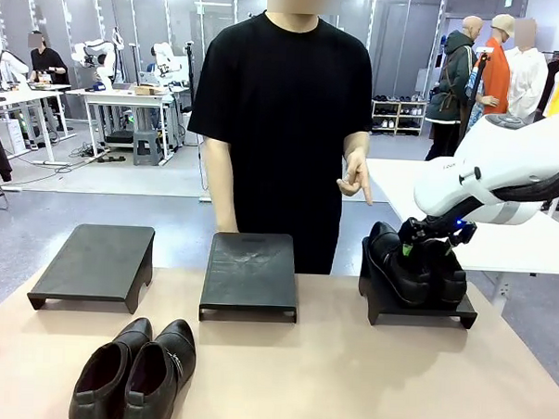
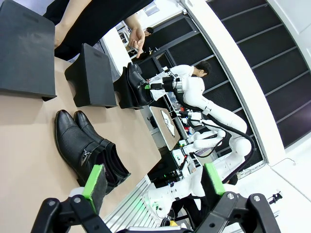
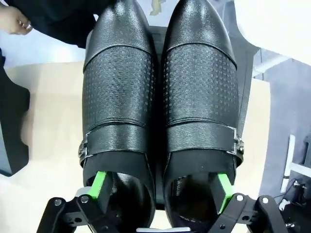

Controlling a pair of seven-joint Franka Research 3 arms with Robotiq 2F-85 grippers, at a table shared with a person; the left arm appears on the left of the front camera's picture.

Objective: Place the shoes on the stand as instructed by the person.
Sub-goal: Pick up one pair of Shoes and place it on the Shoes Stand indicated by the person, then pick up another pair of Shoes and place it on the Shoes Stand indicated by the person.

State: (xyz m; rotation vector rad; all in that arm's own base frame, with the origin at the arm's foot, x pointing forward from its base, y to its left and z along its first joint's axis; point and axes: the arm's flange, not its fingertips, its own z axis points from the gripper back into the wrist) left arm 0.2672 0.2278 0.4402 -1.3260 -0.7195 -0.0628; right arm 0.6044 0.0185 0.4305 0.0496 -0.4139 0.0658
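table [image 1: 365, 380]: tan top, the person at its far side.
person [image 1: 279, 117]: black T-shirt, standing behind the middle stand [image 1: 249, 268].
left stand [image 1: 96, 257]: black, bare top, like the middle stand.
right stand [image 1: 465, 315]: black, carries the far pair [image 3: 160, 87].
far pair: shoes side by side and touching, toes toward the person, a strap and buckle on each.
near pair [image 1: 135, 370]: on the table in front of the left stand, side by side.
right gripper [image 3: 162, 188]: spread wide, one green pad down inside each shoe of the far pair.
left gripper [image 2: 154, 180]: spread wide, nothing between its pads, above the table by the near pair.
hand [image 1: 357, 180]: index finger pointing down.
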